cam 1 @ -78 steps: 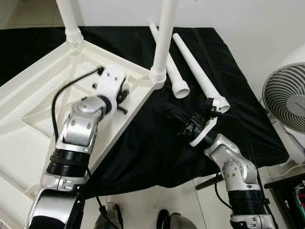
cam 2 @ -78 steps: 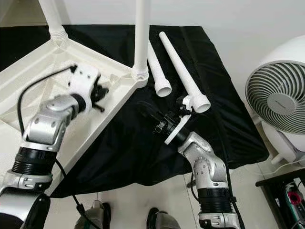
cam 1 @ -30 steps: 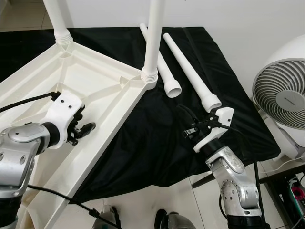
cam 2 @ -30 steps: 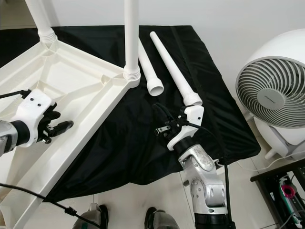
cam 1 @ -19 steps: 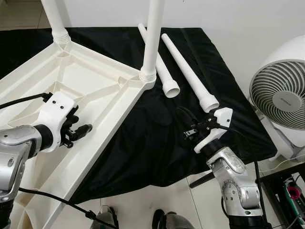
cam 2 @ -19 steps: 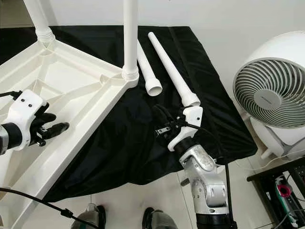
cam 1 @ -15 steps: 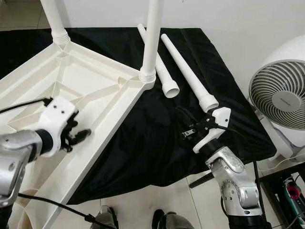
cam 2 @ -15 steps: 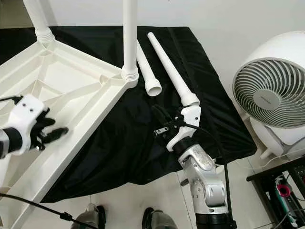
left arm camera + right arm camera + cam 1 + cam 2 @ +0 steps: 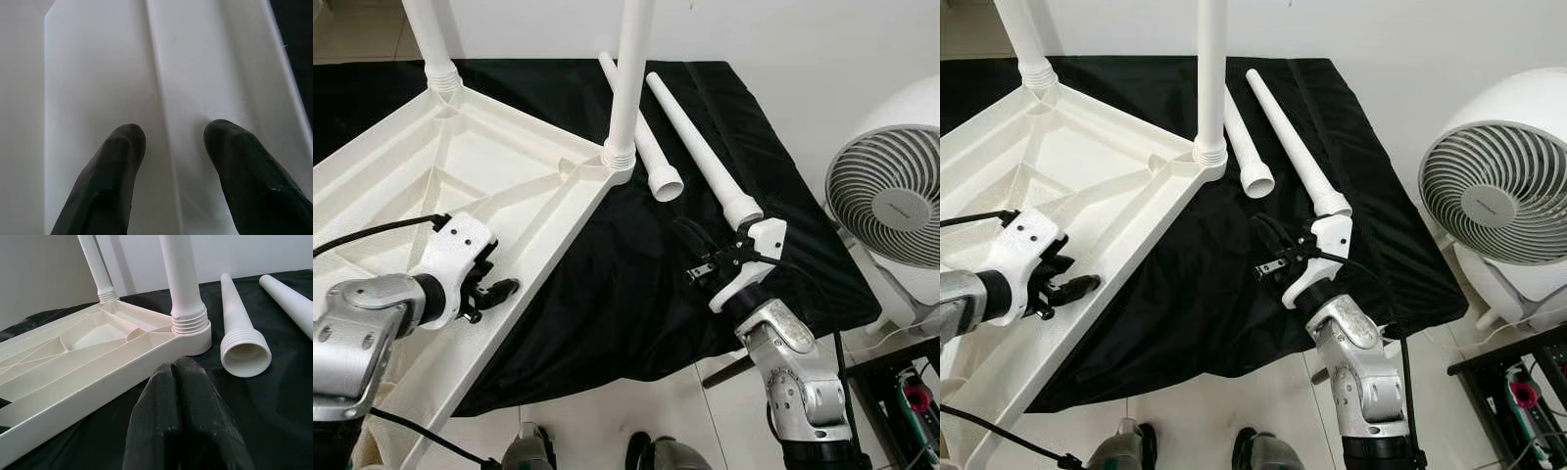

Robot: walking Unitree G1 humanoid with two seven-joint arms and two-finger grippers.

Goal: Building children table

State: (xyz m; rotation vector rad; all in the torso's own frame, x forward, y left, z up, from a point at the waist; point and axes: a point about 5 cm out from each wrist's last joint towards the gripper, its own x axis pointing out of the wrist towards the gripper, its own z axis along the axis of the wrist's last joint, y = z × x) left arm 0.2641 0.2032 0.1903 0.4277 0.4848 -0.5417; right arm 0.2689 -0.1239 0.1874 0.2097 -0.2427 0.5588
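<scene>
The left gripper has its two black fingers spread apart, tips resting on or just above the near rim of the upturned white table top, straddling a raised rib; whether they touch cannot be told. This looks like a hold to steady or shift the top while legs go in. The right gripper has its fingers pressed together and empty, hovering low over the black cloth near the wide ends of the loose legs, probably waiting.

The table top lies underside up on the cloth's left part, with a second fitted leg at its far corner. Two loose white legs lie on the cloth toward its right edge: a shorter loose leg just beside the fitted corner, and a longer loose leg whose wide end lies just beside the right wrist. A white fan stands beyond the cloth's right edge.

Compared with half a second ago, the left gripper has moved toward the table top's near edge; the right gripper has barely changed.
</scene>
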